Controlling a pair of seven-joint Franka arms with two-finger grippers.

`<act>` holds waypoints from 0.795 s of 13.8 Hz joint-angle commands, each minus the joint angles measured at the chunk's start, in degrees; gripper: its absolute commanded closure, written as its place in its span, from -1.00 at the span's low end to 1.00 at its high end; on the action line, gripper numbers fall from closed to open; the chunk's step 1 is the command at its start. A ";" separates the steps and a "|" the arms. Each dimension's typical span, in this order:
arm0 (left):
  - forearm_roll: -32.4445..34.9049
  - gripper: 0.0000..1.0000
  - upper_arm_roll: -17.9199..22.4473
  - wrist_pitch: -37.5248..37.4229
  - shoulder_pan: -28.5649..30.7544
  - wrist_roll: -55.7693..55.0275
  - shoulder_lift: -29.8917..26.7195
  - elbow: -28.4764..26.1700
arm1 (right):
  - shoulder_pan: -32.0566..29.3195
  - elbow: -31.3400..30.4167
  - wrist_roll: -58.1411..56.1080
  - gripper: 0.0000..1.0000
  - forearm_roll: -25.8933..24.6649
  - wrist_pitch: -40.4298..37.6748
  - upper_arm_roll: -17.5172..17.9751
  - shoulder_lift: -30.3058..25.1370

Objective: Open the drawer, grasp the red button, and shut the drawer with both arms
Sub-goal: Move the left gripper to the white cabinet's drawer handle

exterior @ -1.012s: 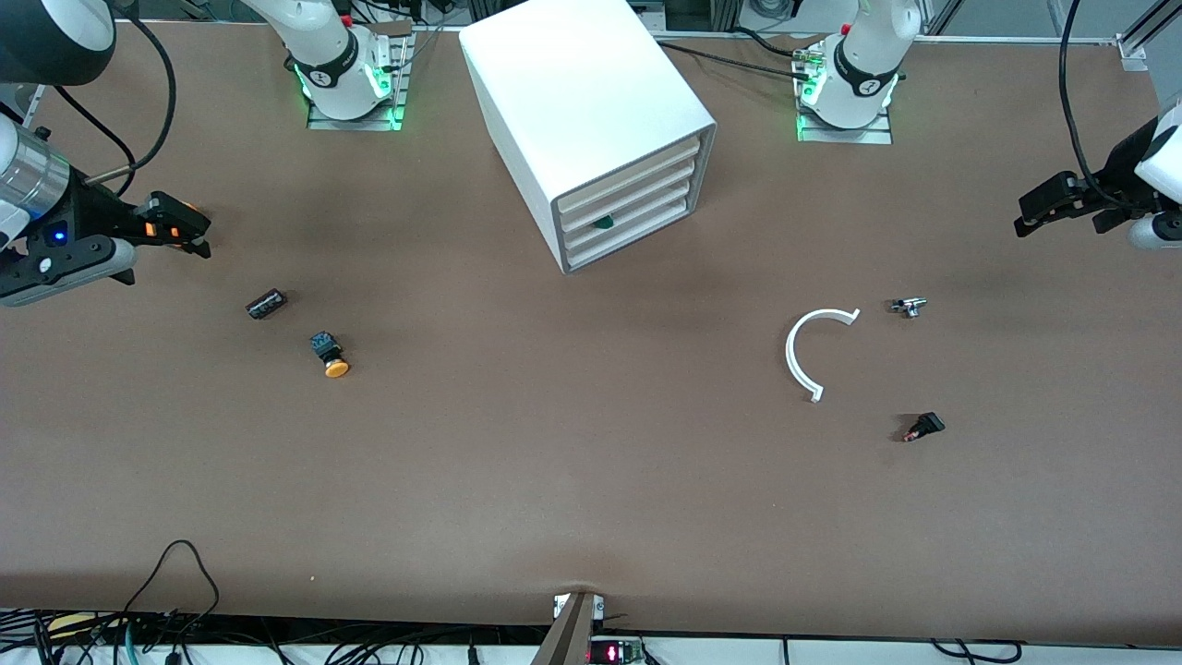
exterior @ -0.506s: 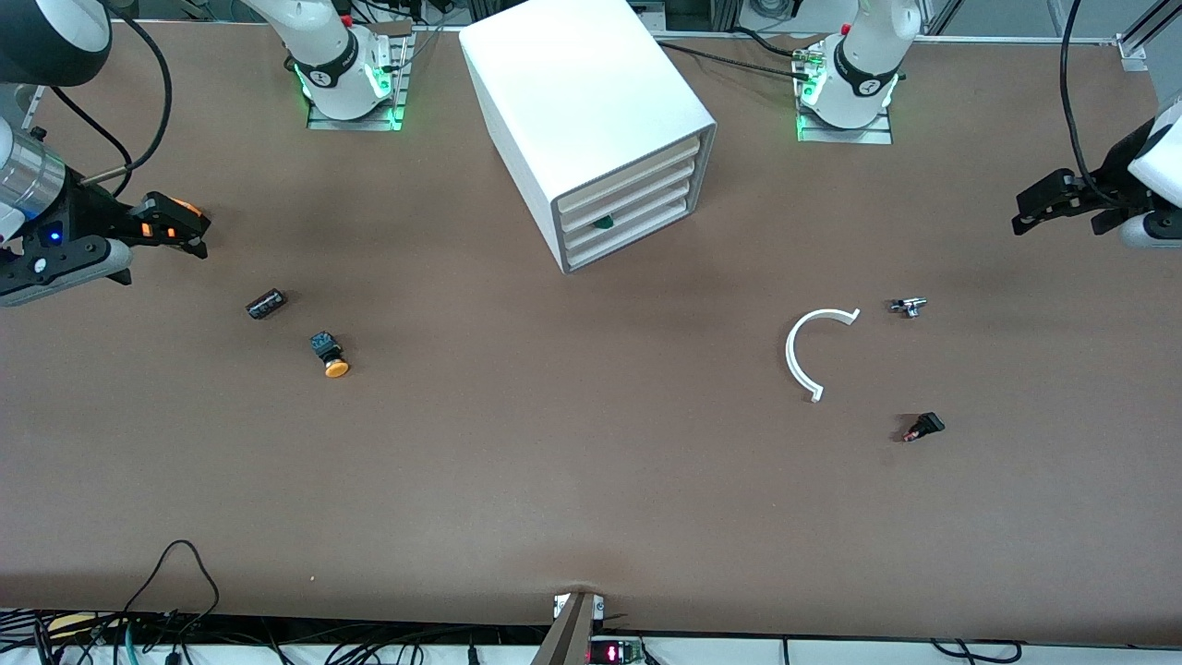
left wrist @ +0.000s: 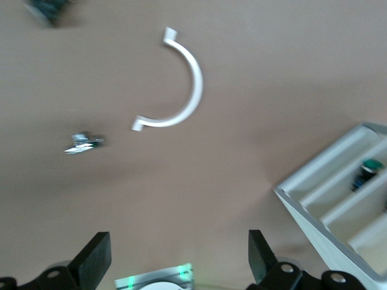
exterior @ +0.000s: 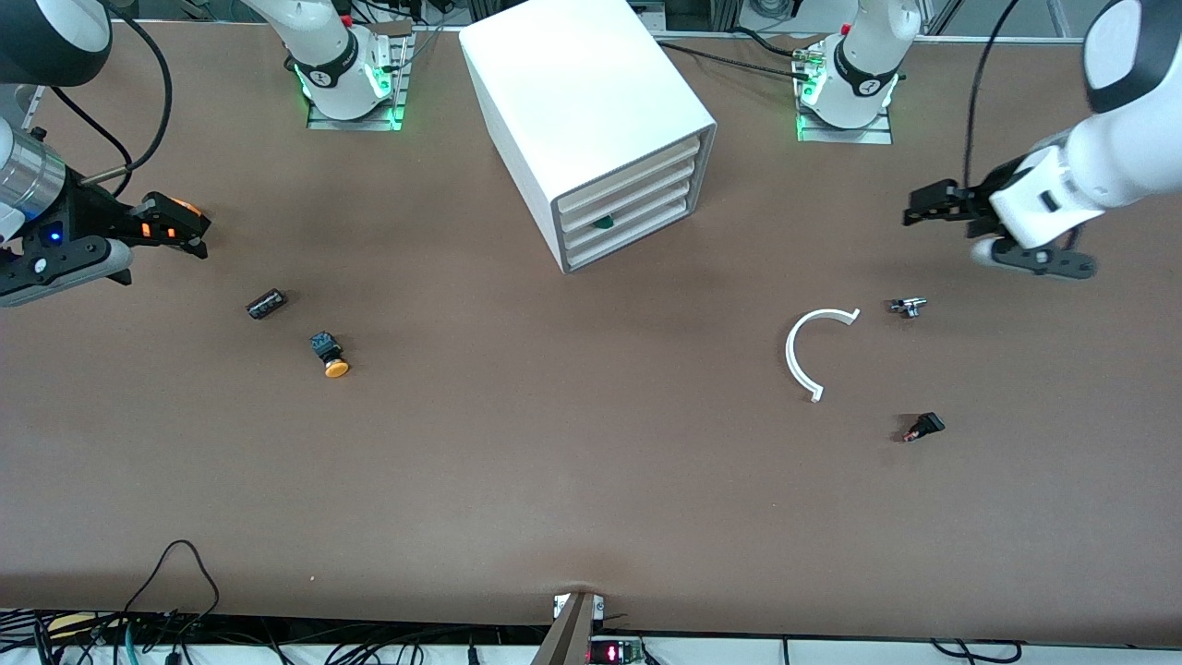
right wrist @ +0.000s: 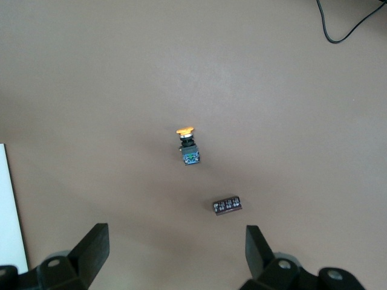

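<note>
Noted nearest the front camera, toward the left arm's end of the table (exterior: 572, 480): a small black part (exterior: 924, 427) with a reddish tip, lying flat on the matte brown surface. Farther on, a thin white C-shaped strip (exterior: 802, 351), smooth and rigid-looking, lying flat; just past it, a tiny shiny metal piece (exterior: 909, 306). Toward the right arm's end, an orange-capped button (exterior: 329, 356) with a black-and-blue body, lying on its side, and near it, slightly farther, a small dark rectangular block (exterior: 266, 303). Farthest, between the two bases, a big white box cabinet (exterior: 591, 102) with smooth plain walls, set at an angle, holding four shallow cream-fronted drawers stacked one over another; task drawer (exterior: 628, 199) among them, all four fronts flush and pushed in. Seen through a gap at a middle drawer: one small green-capped item (exterior: 603, 222), dark-bodied in the left wrist view (left wrist: 369, 169). Other contents hidden. Red-capped button not identifiable in any view; position cannot be told. Left gripper (exterior: 925, 209) up in the air over bare table, between the cabinet and the left arm's end, black fingers (left wrist: 97, 260) spread wide, gripping nothing. Right gripper (exterior: 180, 226) up over the table's right-arm end, above the dark block's area, fingers (right wrist: 94, 248) likewise wide apart, empty.
</note>
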 commanded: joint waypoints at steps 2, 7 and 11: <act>-8.51 -1.00 0.05 -1.34 -0.79 8.16 5.30 -1.60 | -0.80 1.53 0.59 -1.00 0.23 -0.41 0.59 0.66; -24.05 -1.00 0.05 -1.34 -3.51 26.26 17.43 -2.57 | -0.80 1.53 0.59 -1.00 0.23 -0.41 0.50 0.66; -35.05 -0.98 -1.88 -1.16 -3.87 39.89 25.34 -3.45 | -0.80 1.53 0.59 -1.00 0.23 -0.41 0.50 0.75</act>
